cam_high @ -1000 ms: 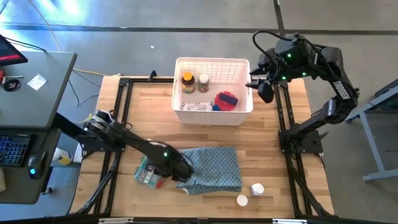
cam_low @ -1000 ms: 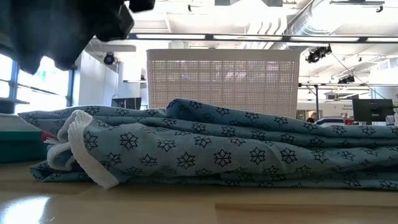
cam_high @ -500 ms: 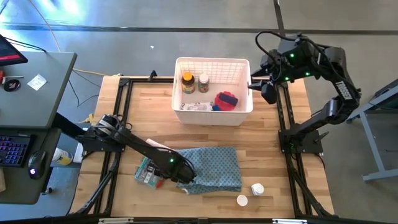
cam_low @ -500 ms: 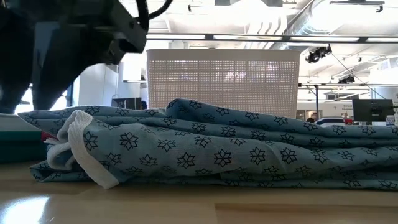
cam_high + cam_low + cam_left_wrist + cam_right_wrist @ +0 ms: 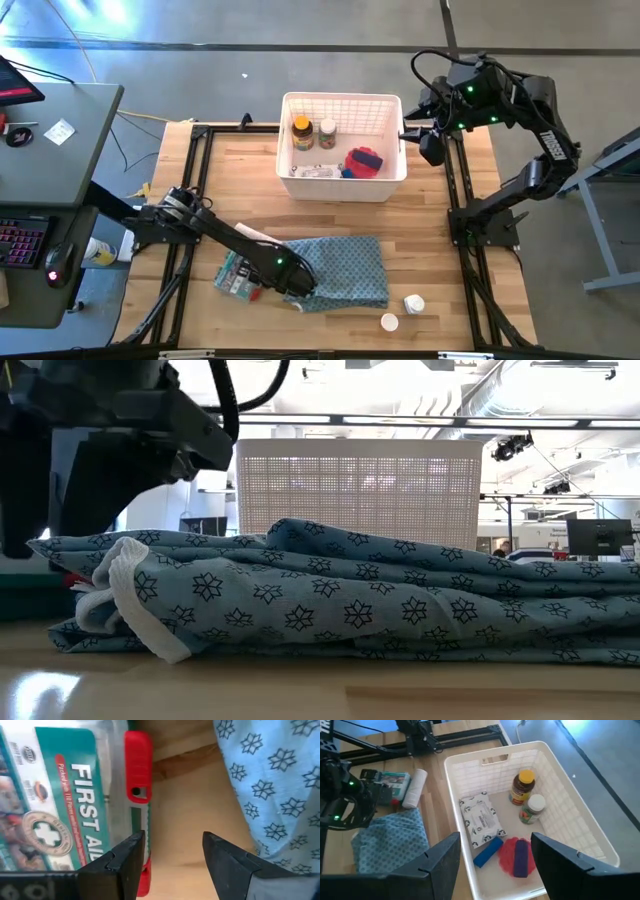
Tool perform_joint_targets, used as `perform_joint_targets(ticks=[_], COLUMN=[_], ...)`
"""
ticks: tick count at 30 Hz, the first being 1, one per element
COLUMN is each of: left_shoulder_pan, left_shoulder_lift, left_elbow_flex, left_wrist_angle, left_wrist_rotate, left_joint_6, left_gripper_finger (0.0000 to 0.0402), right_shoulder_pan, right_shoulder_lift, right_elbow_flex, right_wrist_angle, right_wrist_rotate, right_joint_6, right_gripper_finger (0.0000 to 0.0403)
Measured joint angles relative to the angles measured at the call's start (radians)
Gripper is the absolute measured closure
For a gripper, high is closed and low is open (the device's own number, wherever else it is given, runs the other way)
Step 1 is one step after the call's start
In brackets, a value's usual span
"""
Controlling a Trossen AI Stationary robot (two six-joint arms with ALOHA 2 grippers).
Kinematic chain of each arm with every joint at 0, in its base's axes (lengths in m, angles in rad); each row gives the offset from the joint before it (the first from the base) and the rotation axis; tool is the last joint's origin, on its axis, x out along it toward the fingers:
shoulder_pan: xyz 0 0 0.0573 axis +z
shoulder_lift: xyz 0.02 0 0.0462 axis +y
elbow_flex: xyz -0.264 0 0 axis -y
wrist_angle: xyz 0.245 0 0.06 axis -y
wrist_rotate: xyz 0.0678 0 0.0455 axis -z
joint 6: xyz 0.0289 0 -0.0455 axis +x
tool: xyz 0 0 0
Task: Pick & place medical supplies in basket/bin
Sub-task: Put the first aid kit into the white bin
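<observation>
My left gripper (image 5: 290, 280) is open and low over the table, its fingers (image 5: 172, 845) above bare wood between a flat first-aid kit (image 5: 60, 800) with a teal label and red latch and the blue-grey patterned cloth (image 5: 280, 785). The kit (image 5: 235, 275) lies flat left of the cloth (image 5: 345, 270). My right gripper (image 5: 430, 148) hangs open beside the white basket's (image 5: 340, 97) right wall. The basket (image 5: 451, 780) holds an amber yellow-capped bottle (image 5: 522, 782), a white bottle (image 5: 532, 807), a printed packet (image 5: 480, 817), a blue tube (image 5: 487, 852) and a purple tube on a red disc (image 5: 520, 857). My left gripper has one finger (image 5: 120, 862) standing at the kit's red-latched edge (image 5: 137, 765), coming from above. I cannot tell whether it touches the kit. The other finger is over bare wood.
A white roll (image 5: 415, 787) lies on the table beside the kit's far side. Two white pill bottles (image 5: 413, 303) (image 5: 389, 321) stand near the table's near right corner. Black frame rails run along both table sides. In the low view the folded cloth (image 5: 350, 600) fills the foreground before the basket (image 5: 360, 480).
My left gripper has come down toward the table and shifted slightly toward the near edge, settling between the kit and the cloth's left end. The cloth and the kit have stayed put.
</observation>
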Motion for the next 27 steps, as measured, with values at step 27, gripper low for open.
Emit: perform_joint_targets(ticks=[27], left_shoulder_pan=[0.000], left_shoulder_lift=[0.001], left_elbow_flex=[0.004], left_wrist_angle=[-0.006], left_wrist_rotate=[0.100], left_joint_6=[0.036], left_gripper_finger=[0.0167], right_shoulder_pan=[0.000], right_shoulder_lift=[0.000], right_elbow_flex=[0.000], right_wrist_angle=[-0.001], right_wrist_rotate=[0.001], right_joint_6=[0.015], right_gripper_finger=[0.0171])
